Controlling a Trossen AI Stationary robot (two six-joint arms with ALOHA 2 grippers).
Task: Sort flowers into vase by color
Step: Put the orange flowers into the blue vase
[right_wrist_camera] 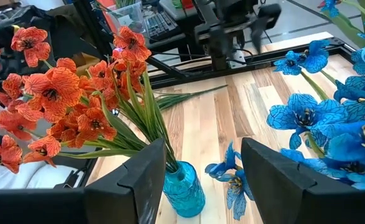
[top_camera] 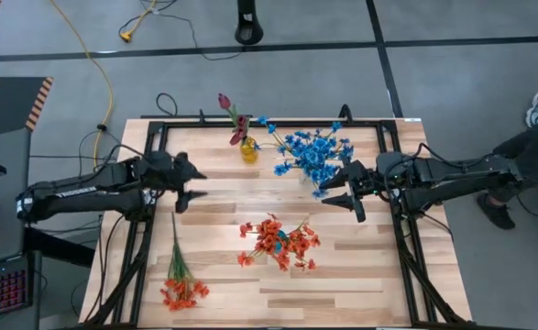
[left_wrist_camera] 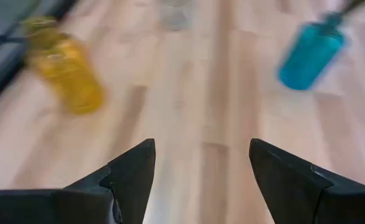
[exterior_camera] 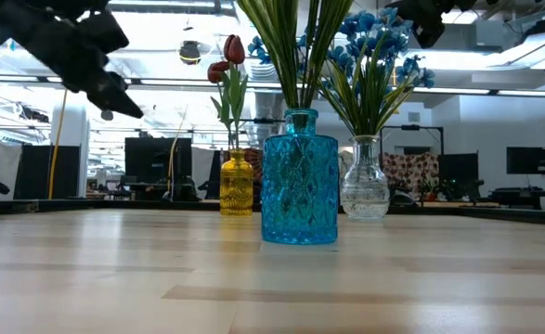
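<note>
Orange-red flowers (top_camera: 278,240) stand in a blue glass vase (exterior_camera: 300,176) near the table's middle. Blue flowers (top_camera: 312,154) fill a clear vase (exterior_camera: 365,178), and maroon tulip buds (top_camera: 232,115) stand in a yellow vase (top_camera: 248,148) by the far edge. One orange-red spray (top_camera: 179,270) lies flat on the table near the left front, its blossoms toward the near edge. My left gripper (top_camera: 200,183) hovers open to the left of the vases, above the spray's stem tip. My right gripper (top_camera: 326,190) is open beside the blue flowers, and its wrist view shows the blue vase (right_wrist_camera: 183,190) below it.
A black metal frame (top_camera: 149,229) runs around the wooden tabletop. Bare wood lies between the lying spray and the blue vase, and along the near edge. Cables and a yellow cord (top_camera: 104,73) lie on the floor beyond the table. A person's legs (top_camera: 525,147) show at the right.
</note>
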